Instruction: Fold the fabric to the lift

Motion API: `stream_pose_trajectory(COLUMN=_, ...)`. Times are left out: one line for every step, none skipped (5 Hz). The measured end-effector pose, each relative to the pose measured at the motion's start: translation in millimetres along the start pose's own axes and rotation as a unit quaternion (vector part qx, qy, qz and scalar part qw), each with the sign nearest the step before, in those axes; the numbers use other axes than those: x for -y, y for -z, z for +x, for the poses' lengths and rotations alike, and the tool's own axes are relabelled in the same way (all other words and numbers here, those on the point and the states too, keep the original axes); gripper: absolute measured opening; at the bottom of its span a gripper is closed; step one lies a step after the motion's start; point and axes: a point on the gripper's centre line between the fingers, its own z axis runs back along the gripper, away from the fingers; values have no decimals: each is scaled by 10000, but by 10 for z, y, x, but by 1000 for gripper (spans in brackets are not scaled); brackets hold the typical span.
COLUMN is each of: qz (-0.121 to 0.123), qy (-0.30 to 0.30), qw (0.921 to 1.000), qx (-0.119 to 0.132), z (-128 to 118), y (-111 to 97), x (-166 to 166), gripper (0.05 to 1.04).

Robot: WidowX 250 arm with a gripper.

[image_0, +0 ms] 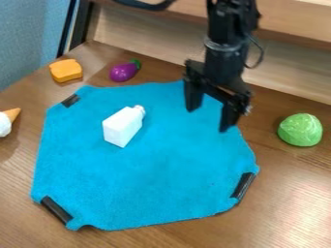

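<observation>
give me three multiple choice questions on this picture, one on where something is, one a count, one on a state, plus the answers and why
1. Where is the boxy white bottle?
a) beside the round green cabbage
b) on the bright blue fabric
c) in the black gripper

2. How many short black strips show along the bright blue fabric's edge?
a) one
b) five
c) three

3. How do the black gripper's two fingers stand?
a) apart
b) pressed together
c) closed on the boxy white bottle

Key:
1 b, bright blue fabric surrounds it
2 c, upper left, lower left, lower right
3 a, a gap shows between the fingertips
</observation>
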Motion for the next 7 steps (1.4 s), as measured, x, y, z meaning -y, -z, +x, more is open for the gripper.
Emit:
stream_pose_trajectory(qz=-53, qy=196, qw=9998, qx=54, z=-14, y=60, x=249, gripper=999)
stream_pose_trajectory(qz=-121, qy=161, qw=9998, qx=53, z=-63, y=119, x=416, gripper=999)
stream_pose_trajectory(qz=-177, qy=-67, qw=9998, qx=-4, z=-130, y=189, x=542, gripper=999)
stream_pose_trajectory(qz=-189, qy=-373, qw=9991, qx=-63, z=-212, y=270, x=611, gripper=999)
stream_pose_trajectory(qz=-201, qy=-641, qw=9977, qx=-30, z=-225, y=290, x=658, gripper=999)
stream_pose_trajectory(qz=-148, qy=-762, qw=9968, qx=-191, z=-269, y=448, x=716, gripper=999)
stream_pose_trajectory(qz=-131, qy=-892, qw=9955, qx=-283, z=-283, y=593, x=766, gripper=999)
